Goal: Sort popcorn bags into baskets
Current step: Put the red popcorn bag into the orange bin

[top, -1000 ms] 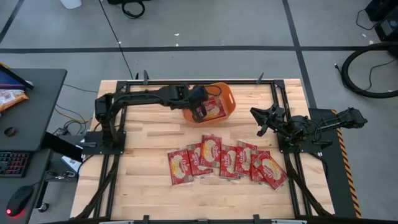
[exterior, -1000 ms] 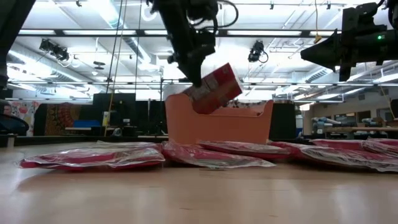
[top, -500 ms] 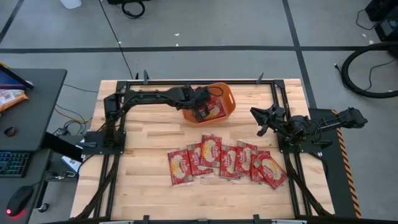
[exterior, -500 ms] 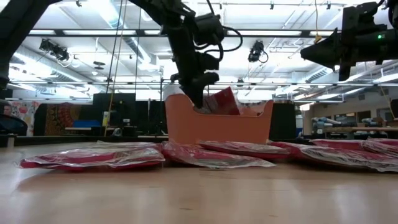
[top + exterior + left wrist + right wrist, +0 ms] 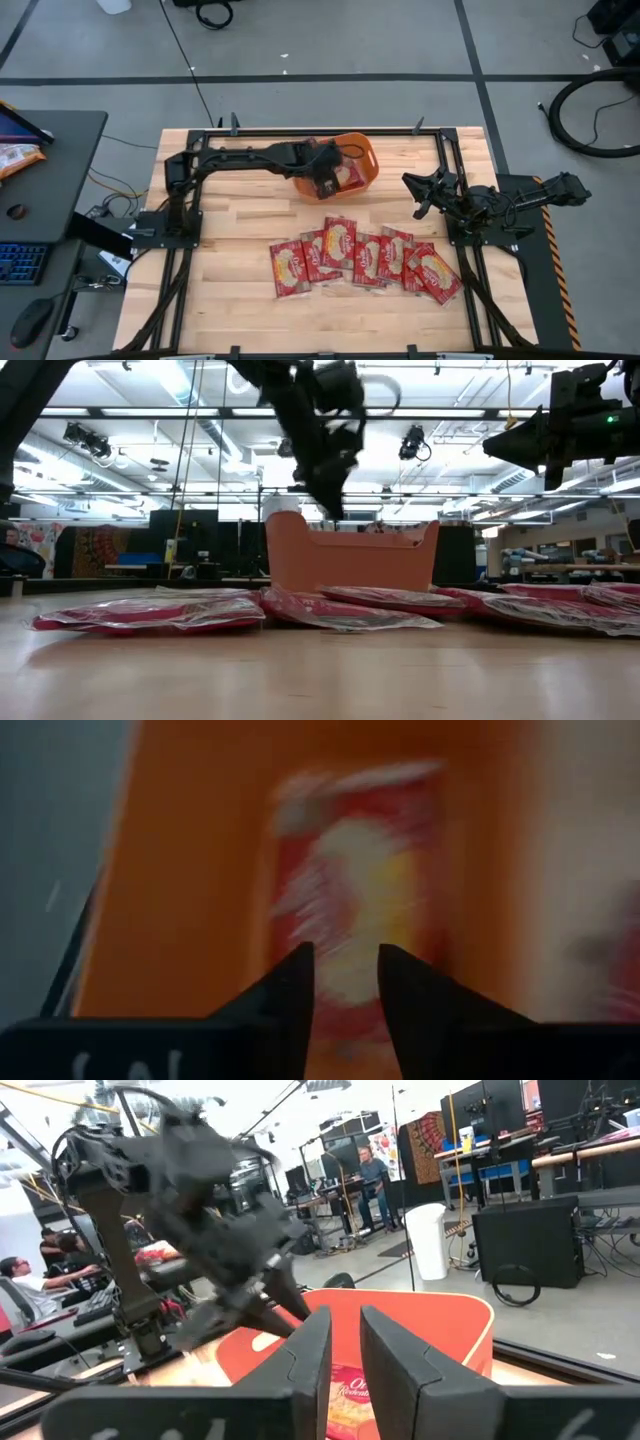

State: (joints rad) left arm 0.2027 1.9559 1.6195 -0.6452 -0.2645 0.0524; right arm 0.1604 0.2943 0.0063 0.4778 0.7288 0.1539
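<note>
The orange basket (image 5: 367,152) stands at the table's far middle. My left gripper (image 5: 345,970) hangs open just above it (image 5: 330,510), touching nothing. Below its fingers a red popcorn bag (image 5: 350,890) lies inside the basket (image 5: 345,178); the basket wall (image 5: 350,560) hides it in the low view. Several more red popcorn bags (image 5: 365,260) lie flat in an overlapping row on the near half of the table (image 5: 340,610). My right gripper (image 5: 418,195) waits above the table's right side, slightly open and holding nothing (image 5: 345,1340).
Dark metal frames (image 5: 170,215) run along the table's left and right sides, carrying the arm bases. Bare wood (image 5: 240,215) lies between the basket and the row of bags. People sit at desks in the room beyond (image 5: 375,1170).
My left gripper held a popcorn bag over the basket and lowered it inside. It then opened and let go. The bag has dropped below the rim, and the gripper stands a little lower, with nothing between its fingers.
</note>
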